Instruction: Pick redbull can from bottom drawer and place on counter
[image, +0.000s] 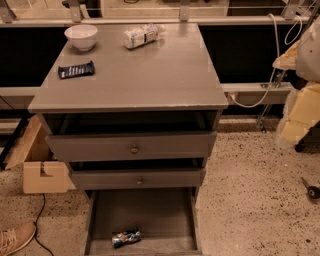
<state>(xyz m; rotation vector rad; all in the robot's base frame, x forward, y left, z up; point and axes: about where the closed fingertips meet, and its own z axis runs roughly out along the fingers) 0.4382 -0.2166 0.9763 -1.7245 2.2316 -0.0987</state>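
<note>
Speckled floor (250, 190) (warm, dim light)

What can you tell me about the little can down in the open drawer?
The redbull can is small, slim and made of shiny metal, silver and blue with a bit of red, and its sides look dented. It lies on its side, pointing left to right, near the front of the pulled-out bottom drawer, a little left of the middle. Only the drawer's dark grey floor touches it. The tool is open and far from the drawer, so nothing holds the can.
</note>
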